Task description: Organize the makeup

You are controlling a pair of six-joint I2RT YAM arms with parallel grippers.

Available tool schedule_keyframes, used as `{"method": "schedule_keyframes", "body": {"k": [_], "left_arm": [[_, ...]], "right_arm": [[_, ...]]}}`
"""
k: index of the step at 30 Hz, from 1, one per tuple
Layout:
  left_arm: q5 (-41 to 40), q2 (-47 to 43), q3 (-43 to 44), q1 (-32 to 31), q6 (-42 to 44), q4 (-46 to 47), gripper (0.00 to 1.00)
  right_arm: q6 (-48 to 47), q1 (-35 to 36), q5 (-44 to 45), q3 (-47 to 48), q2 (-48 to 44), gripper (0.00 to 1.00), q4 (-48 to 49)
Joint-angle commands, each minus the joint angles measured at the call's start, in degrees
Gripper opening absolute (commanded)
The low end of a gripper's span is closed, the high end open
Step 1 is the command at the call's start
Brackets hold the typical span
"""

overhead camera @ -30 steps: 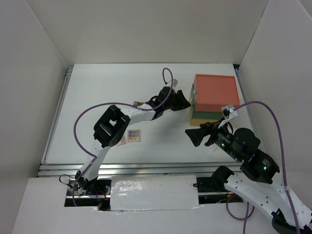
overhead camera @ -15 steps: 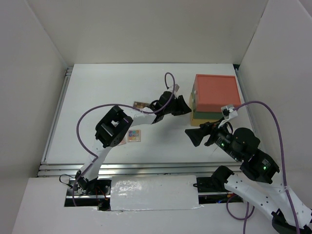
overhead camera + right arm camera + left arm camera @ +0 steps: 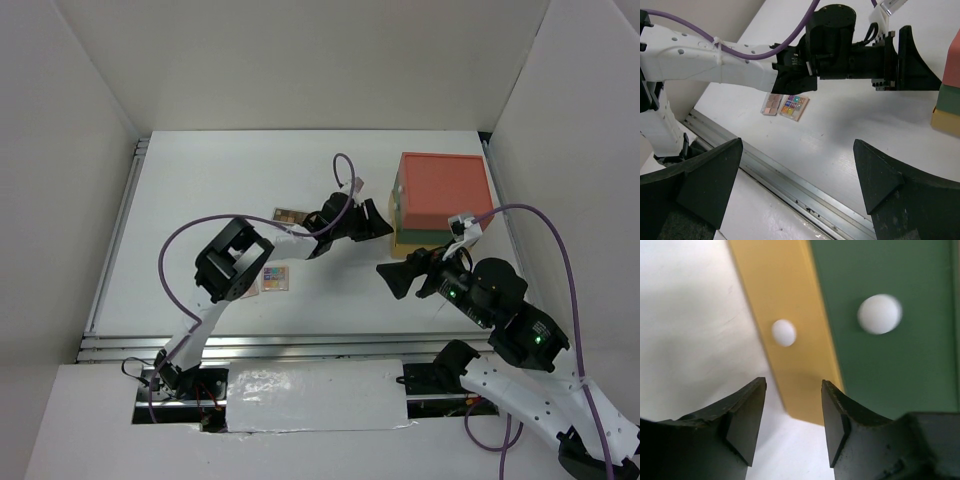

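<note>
My left gripper (image 3: 378,221) is open and empty, right at the front of the drawer box (image 3: 443,190). In the left wrist view its fingertips (image 3: 793,390) frame the lower end of the yellow drawer (image 3: 790,330), below that drawer's white knob (image 3: 784,333); the green drawer (image 3: 890,340) lies beside it. My right gripper (image 3: 395,278) is open and empty above the table. The small multicoloured palette (image 3: 275,277) and a brown-pink palette (image 3: 772,104) lie side by side at the near left. Another brown-pink palette (image 3: 288,215) shows by the left arm. The compacts, disc and tubes are out of view.
The red-topped drawer box stands at the far right, near the right wall. The table's metal rail (image 3: 805,195) runs along the near edge below my right gripper (image 3: 797,165). The left arm (image 3: 715,65) crosses the middle of the table above the palettes.
My left gripper has dropped a little nearer and closer to the drawer box front. My right gripper has shifted slightly left. The palettes have not moved.
</note>
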Motion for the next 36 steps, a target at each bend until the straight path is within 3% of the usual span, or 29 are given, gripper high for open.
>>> {"method": "schedule_keyframes", "body": {"k": [1,36], "left_arm": [[2.9,1.1,2.1,0.8,-2.5,7.4,0.62],[7.4,11.6,12.6,2.9,-6.7,5.6,0.56]], "right_arm": [[-1.1,0.4,-0.2,0.4,0.5,1.00,1.7],[-1.2,0.4,0.0,-0.4,1.5,1.00,2.1]]}}
